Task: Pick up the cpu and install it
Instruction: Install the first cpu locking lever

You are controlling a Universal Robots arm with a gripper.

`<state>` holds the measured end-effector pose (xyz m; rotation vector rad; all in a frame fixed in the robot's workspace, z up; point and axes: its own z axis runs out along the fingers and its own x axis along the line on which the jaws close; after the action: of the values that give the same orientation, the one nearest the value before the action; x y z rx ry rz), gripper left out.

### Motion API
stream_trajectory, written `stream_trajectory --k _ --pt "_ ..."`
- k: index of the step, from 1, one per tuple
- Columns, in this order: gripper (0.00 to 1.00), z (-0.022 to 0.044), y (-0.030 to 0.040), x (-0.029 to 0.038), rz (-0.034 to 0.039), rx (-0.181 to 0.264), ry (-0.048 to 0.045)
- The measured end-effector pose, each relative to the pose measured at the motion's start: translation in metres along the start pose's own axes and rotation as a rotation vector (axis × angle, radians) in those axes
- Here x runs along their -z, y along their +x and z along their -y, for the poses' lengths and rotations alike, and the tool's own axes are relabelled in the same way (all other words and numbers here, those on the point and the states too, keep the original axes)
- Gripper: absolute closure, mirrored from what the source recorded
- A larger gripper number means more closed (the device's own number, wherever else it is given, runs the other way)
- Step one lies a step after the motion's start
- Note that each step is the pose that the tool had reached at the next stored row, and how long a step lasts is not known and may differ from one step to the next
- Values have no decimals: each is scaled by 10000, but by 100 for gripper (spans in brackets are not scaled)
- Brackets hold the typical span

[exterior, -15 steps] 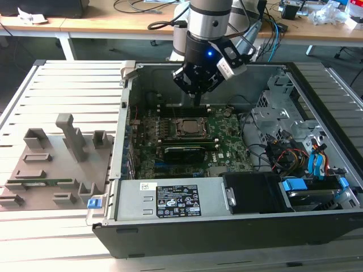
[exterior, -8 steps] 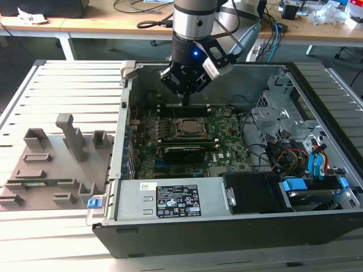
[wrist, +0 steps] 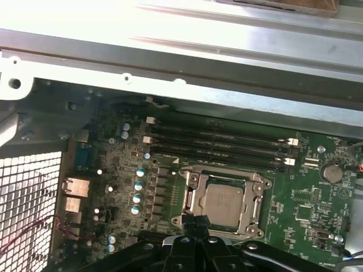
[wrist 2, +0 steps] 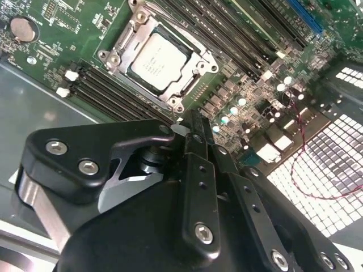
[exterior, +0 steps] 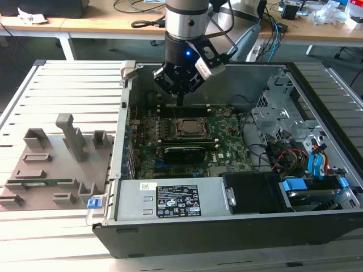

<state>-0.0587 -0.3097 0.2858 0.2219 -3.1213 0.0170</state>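
Note:
The cpu [exterior: 186, 127], a silvery square chip, lies flat inside the metal-framed socket [wrist 2: 134, 29] on the green motherboard [exterior: 227, 144]. In both wrist views the cpu [wrist 2: 156, 61] [wrist: 224, 205] sits level in the frame, and nothing touches it. My gripper [exterior: 180, 102] hangs well above the board, roughly over the socket. Its black fingers are pressed together with nothing between them, and their tips [wrist 2: 193, 122] [wrist: 195, 224] are in the air well above the socket frame.
The open computer case [exterior: 122, 102] surrounds the board with metal walls. Memory slots [wrist: 221, 139] run beside the socket. A black card [exterior: 184, 152] lies in front of it. Cables and drive bays [exterior: 295, 153] fill the exterior view's right. A grey fixture tray [exterior: 51, 164] lies left.

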Motion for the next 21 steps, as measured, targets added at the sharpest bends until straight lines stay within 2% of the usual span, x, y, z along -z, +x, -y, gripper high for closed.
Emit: stream_trajectory --k 2,5,6,9,12,13,14,15,17,19,21 --pt "89 -5 28 -2 1 -1 -4" --pt "89 -23 101 -12 25 2 -170" --pt "89 -36 146 -21 29 2 -196" --pt "89 -75 218 -43 28 3 -198" --pt "89 -168 272 -119 39 -3 -273" --pt "89 -207 273 -153 64 -8 -457" --pt "89 -214 272 -163 80 -15 -559" --pt "89 -216 266 -166 79 -14 -559" --pt "89 -218 191 -168 74 -14 -537" --pt "89 -216 151 -168 72 -15 -530" --pt "89 -215 135 -169 73 -15 -523"
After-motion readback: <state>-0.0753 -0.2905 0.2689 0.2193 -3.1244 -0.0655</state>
